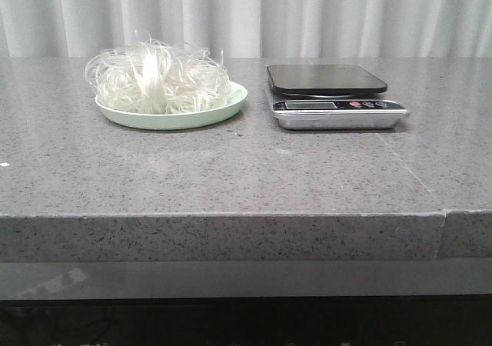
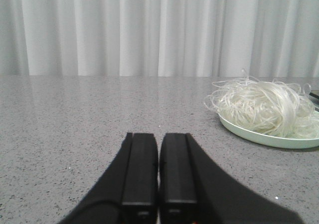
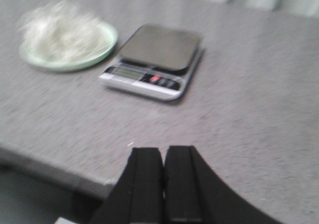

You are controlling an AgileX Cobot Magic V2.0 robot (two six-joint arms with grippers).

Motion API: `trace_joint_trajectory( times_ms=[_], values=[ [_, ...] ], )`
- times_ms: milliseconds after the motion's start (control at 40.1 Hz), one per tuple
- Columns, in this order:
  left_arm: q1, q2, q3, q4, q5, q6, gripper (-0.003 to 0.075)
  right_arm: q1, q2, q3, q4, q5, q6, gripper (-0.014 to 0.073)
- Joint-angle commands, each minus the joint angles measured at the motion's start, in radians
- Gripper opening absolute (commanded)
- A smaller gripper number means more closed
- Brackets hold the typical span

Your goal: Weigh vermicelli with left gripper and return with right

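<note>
Seeing the vermicelli (image 1: 157, 77) heaped on its green plate (image 1: 234, 100), scale (image 1: 334, 96) bare beside it, I read weighing either pending or finished; left pincer (image 2: 158, 171) and right pincer (image 3: 163, 184) both pressed together, holding nothing.

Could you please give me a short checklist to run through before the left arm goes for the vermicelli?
1. Vermicelli piled on the green plate, none spilled on the table: ok.
2. Scale platform bare, ready to take the load: ok.
3. Scale display on and reading zero: cannot tell, too small in the front view and blurred in the right wrist view.
4. Left pincer open for the grasp: not ok, its fingers are closed together.
5. Right pincer empty and back from the scale: ok, shut on nothing, near the table's edge.
6. Table between plate and scale free of obstacles: ok.
</note>
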Motion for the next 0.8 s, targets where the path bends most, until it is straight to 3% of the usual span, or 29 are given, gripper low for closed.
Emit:
trace_joint_trajectory(
  times_ms=[0,200,399,773],
  values=[
    [0.003,-0.024,0.036,-0.001,-0.085,-0.009,0.0155,-0.092,-0.074,0.093,-0.006,-0.234,-0.004,0.0157],
    [0.003,-0.024,0.036,-0.001,-0.085,-0.009,0.0155,-0.245,-0.194,0.333,0.023,-0.465,-0.004,0.0157],
    [0.003,-0.024,0.036,-0.001,-0.085,-0.009,0.0155,-0.280,-0.233,0.513,0.089,-0.656,-0.004,0.0157],
    [0.003,-0.024,0.036,-0.001,-0.085,-0.009,0.0155,-0.281,-0.233,0.508,0.093,-0.646,-0.004,0.0157]
  ],
)
